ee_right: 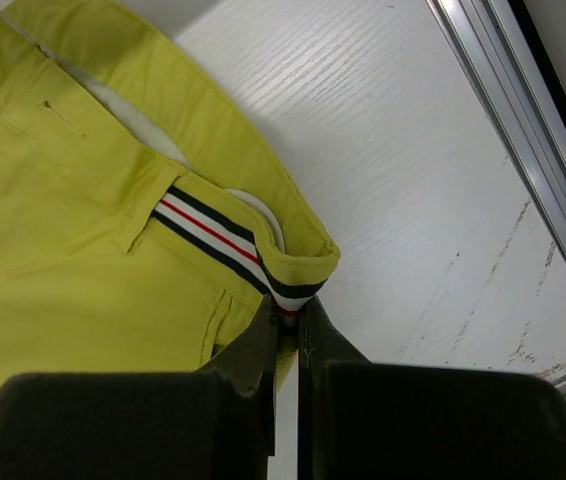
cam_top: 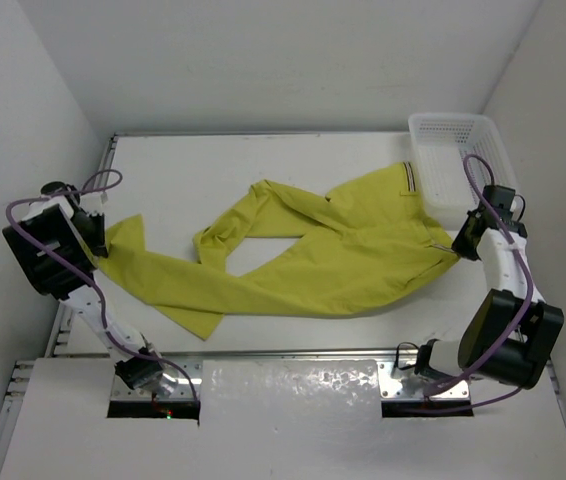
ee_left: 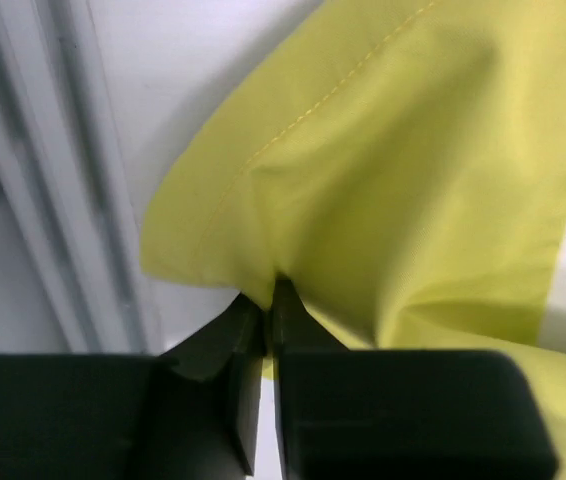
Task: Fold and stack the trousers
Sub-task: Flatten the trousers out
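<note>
The mustard-yellow trousers (cam_top: 313, 255) lie spread across the white table, waistband at the right, legs running left. My left gripper (cam_top: 96, 238) is shut on the hem end of one leg at the table's left edge; in the left wrist view the gripper (ee_left: 270, 290) pinches the yellow cloth (ee_left: 393, 170). My right gripper (cam_top: 460, 243) is shut on the waistband corner at the right; in the right wrist view the gripper (ee_right: 291, 318) clamps the striped waistband trim (ee_right: 218, 237). The other leg is bunched near the table's middle (cam_top: 225, 240).
A white mesh basket (cam_top: 460, 165) stands at the back right corner, touching the waistband. Metal rails run along the table's left (cam_top: 63, 320) and near edges. White walls enclose the table on three sides.
</note>
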